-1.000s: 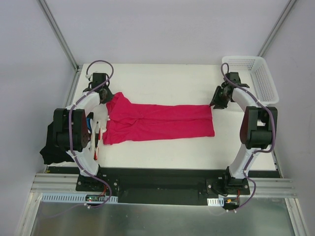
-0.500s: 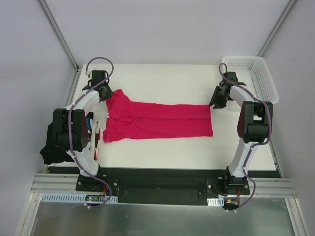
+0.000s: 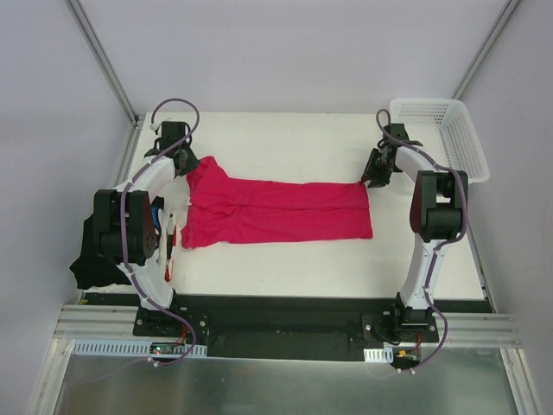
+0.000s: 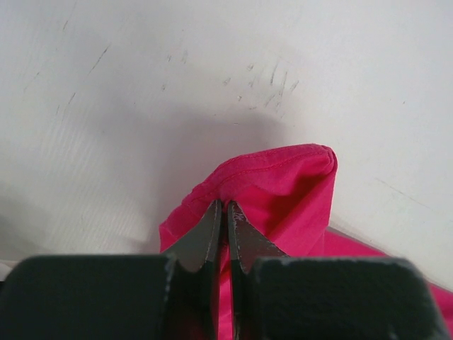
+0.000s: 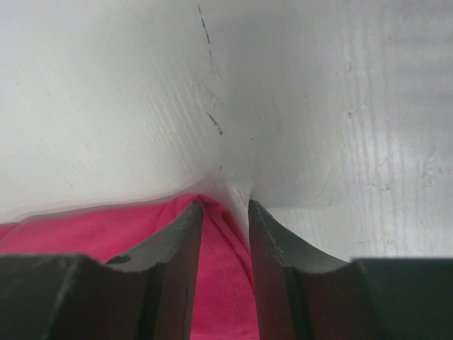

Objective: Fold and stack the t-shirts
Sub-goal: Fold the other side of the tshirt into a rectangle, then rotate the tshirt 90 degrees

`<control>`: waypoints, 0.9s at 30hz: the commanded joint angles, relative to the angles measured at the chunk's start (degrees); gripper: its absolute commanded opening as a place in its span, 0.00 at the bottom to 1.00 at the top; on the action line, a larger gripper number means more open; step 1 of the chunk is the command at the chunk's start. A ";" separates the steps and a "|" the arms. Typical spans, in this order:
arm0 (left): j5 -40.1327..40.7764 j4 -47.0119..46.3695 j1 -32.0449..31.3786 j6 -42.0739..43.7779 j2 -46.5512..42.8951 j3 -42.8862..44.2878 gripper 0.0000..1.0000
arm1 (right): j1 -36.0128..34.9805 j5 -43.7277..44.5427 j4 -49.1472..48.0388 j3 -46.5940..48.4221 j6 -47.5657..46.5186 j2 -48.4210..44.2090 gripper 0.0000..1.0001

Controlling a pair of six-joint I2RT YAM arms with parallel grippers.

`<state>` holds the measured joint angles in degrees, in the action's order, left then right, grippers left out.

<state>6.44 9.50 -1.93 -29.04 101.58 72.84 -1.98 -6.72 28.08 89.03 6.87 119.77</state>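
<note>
Nearest the arm bases, a black shirt (image 3: 85, 251) is seen draped over the left edge of the table (image 3: 285, 143), with white and red cloth edges showing just beside it under the left arm. The black shirt has not shifted over the last second.

In the middle of the table the pink shirt (image 3: 276, 212) is laid out flat as a long band from left to right. Its right hem has been drawn a little to the left compared with a second ago, and the band now lies slightly shorter and straighter.

At the far left corner of the band, the left gripper (image 3: 183, 160) is clamped fully onto a raised fold of the pink cloth, as is shown plainly in the left wrist view. At the far right corner, the right gripper (image 3: 373, 173) has been swung inward and farther down. A bunch of pink cloth is seen between its half-closed fingers (image 5: 180, 241), but that corner is not yet grasped.

With only the far left corner taken, the shirt is judged to be squared up for a fold, which has not yet been made. No stacking of this shirt has begun.

Farthest off, a white basket (image 3: 423, 104) stands at the far right corner, well apart from the shirt.
</note>
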 commanded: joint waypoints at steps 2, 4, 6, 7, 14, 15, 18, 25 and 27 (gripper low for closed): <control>-0.02 -0.36 -0.35 1.09 0.46 3.10 0.00 | -1.10 -1.45 0.40 1.32 1.39 0.03 0.35; 0.33 -0.36 -0.35 1.09 0.46 3.36 0.00 | -1.27 -1.98 -0.21 0.53 1.74 -0.15 0.34; 0.85 -0.27 -0.35 1.70 0.72 4.06 0.00 | -1.36 -2.15 -1.17 -0.69 1.83 -0.67 0.28; 1.12 -0.44 -0.35 1.79 0.81 4.33 0.00 | -1.36 -2.33 -1.53 -1.05 1.91 -0.76 0.23; 1.74 -0.44 -0.26 2.49 2.04 7.23 0.00 | -1.36 -1.98 -2.85 -2.11 2.35 -0.85 0.01; 1.74 -0.36 -0.26 2.58 2.04 7.40 0.00 | -1.27 -1.98 -2.94 -2.11 2.53 -0.68 0.01; 2.09 -0.36 -0.26 2.85 2.40 7.93 0.00 | -1.10 -1.46 -2.94 -2.28 2.88 -0.85 0.01; 2.88 -0.53 0.26 3.64 3.10 8.20 0.00 | 1.01 0.74 -4.08 -5.88 2.88 -3.75 0.01; 2.97 -0.53 0.18 3.81 3.27 8.37 0.00 | 1.54 1.44 -4.26 -7.29 2.53 -4.80 0.01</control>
<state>7.64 9.76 -1.87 -26.50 104.86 78.70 -2.11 -8.23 23.09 84.44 9.65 118.50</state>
